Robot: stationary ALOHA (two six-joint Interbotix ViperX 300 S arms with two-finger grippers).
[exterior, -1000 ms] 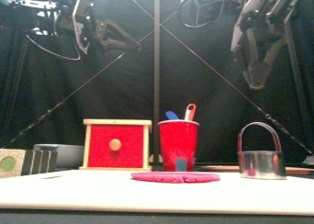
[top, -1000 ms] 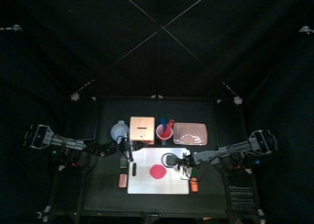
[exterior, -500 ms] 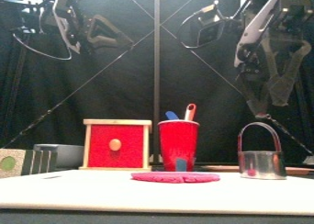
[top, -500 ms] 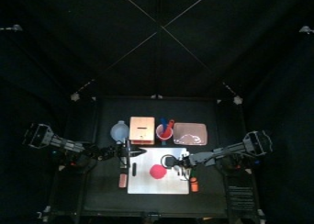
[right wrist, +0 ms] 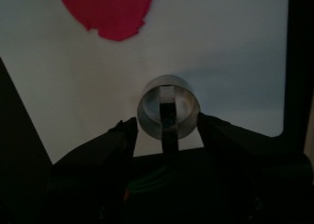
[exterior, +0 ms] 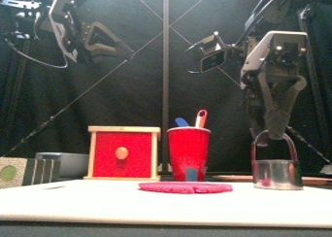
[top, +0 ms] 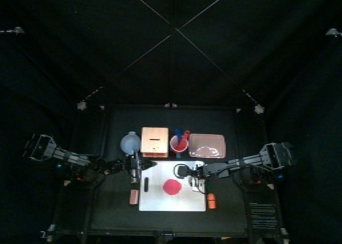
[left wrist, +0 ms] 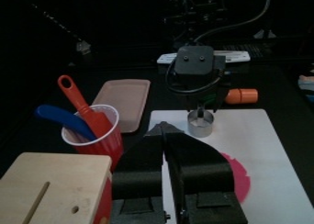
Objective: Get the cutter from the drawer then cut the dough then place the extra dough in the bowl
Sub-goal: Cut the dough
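Note:
The round metal cutter [exterior: 275, 171] stands upright on the white cutting board [top: 187, 201], right of the flat red dough [exterior: 185, 187]. My right gripper [exterior: 274, 136] hangs open just above it, one jaw on each side of the wire handle's top. In the right wrist view the cutter [right wrist: 168, 116] sits between the jaws, with the dough [right wrist: 110, 9] beyond. My left gripper [left wrist: 182, 163] is held high at the left, its jaws nearly together on nothing. The wooden box [exterior: 123, 153] has its red drawer pushed in. The blue-grey bowl [top: 130, 142] sits at the back left.
A red cup [exterior: 189, 152] holding a blue and a red toy knife stands behind the dough. The pink tray [top: 207, 145] lies at the back right. Small orange toys lie left [top: 132, 195] and right [top: 210, 201] of the board.
My right gripper has opened and come down from high above onto the cutter's handle. The cutter and the dough have stayed where they were; the left arm has drawn back a little to the left.

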